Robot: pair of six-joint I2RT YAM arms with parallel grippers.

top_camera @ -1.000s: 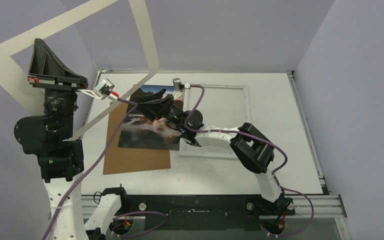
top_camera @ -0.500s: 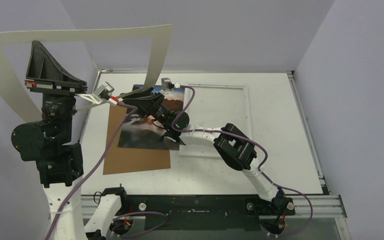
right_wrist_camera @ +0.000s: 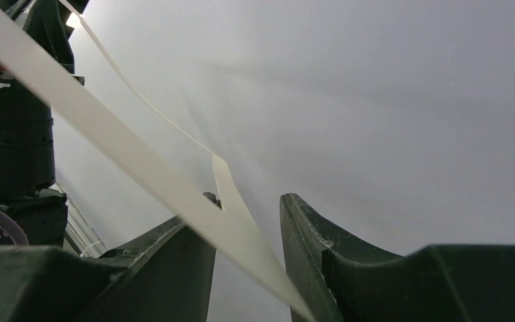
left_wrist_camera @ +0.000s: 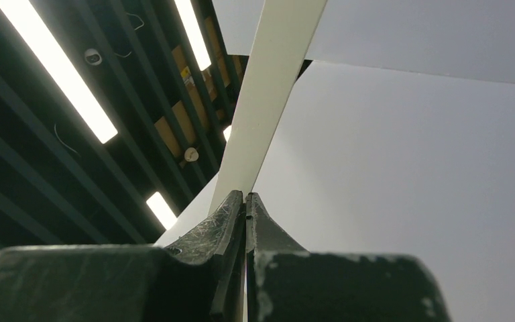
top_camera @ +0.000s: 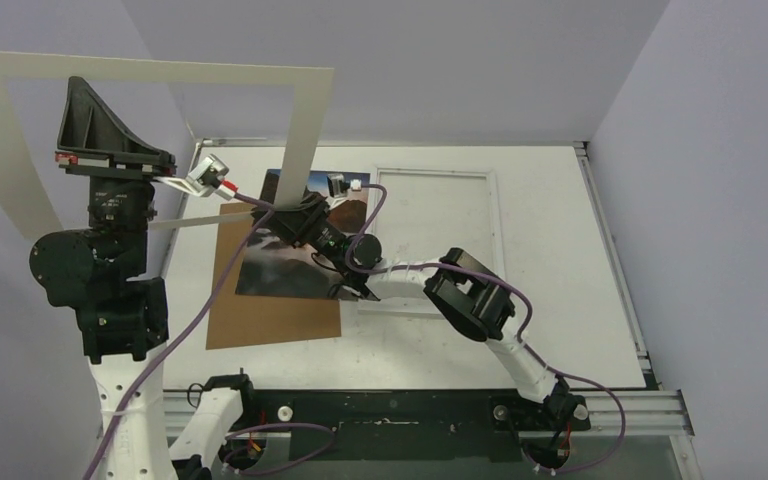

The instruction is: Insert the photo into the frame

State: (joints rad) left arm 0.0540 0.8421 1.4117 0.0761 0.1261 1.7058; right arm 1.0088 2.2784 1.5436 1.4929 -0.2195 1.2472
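Photo (top_camera: pixel 272 268) lies flat on board (top_camera: pixel 270 325), in the left half of table (top_camera: pixel 560 250). Its right edge is just beside frame (top_camera: pixel 430 174), which lies flat toward the far edge. The right arm covers part of photo.

We judge it light, thin, bendy and slick, easy to crease or smudge. Best taken by an edge or corner with a shallow pinch, maybe after sliding it off board.

Looks: glossy print with dark mountains, white mist, orange glow and blue sky at its far edge.

Left hand (left_wrist_camera: pixel 245 201) is clamped on mat (top_camera: pixel 160 73), held up in the air. Right hand (right_wrist_camera: pixel 248 204) has jaws apart astride a mat strip, not pinching.
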